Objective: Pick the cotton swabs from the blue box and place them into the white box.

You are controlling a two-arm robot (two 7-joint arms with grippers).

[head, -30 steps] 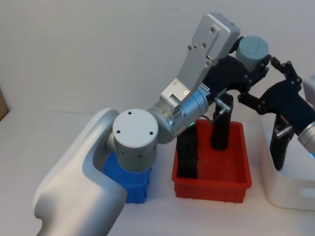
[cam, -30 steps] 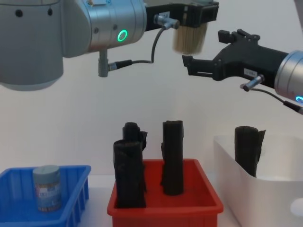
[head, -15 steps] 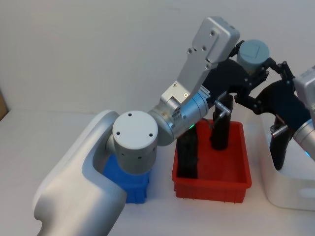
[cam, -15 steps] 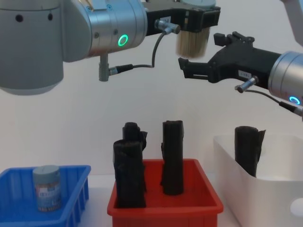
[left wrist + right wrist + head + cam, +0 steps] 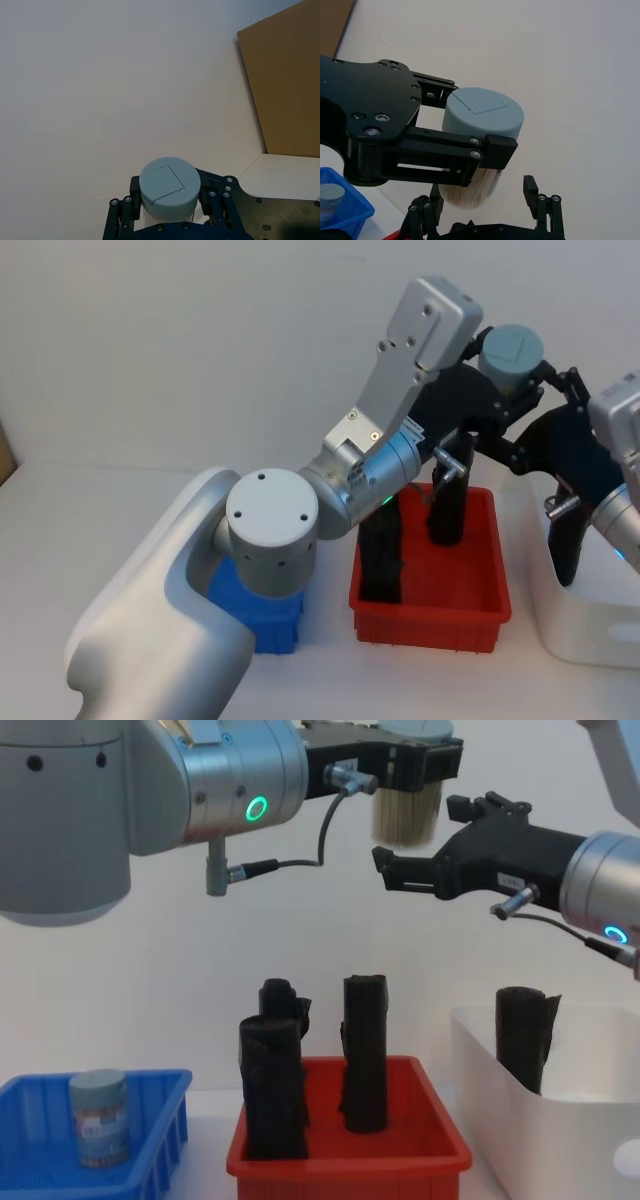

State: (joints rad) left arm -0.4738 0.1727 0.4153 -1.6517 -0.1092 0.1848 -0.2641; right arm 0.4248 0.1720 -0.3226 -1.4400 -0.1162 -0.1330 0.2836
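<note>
Here's the left end effector high in the upper middle of the chest view, clamped tight on a tub of cotton swabs, lid up and pale sticks hanging below the black fingers. It hangs in the air above the red bin, short of the white box at the lower right. Coming in from the right edge is the right end effector, jaws apart and just beside the tub's lower half. Its own wrist view shows one finger either side of the tub's base, with nothing gripped. That looks like a hand-over being set up, though whether those fingers touch the tub I cannot tell. Now the score. One tub is out of the blue box and on its way, but not delivered. A second tub stands upright inside the blue box at the lower left, waiting its turn. In the white box I can make out a black roll standing above the rim, and the wall hides the floor, so anything lying low in there is anyone's guess. By my reckoning this is early to midway: the carried tub has to reach the white box and be let go, then the second one needs fetching.
</note>
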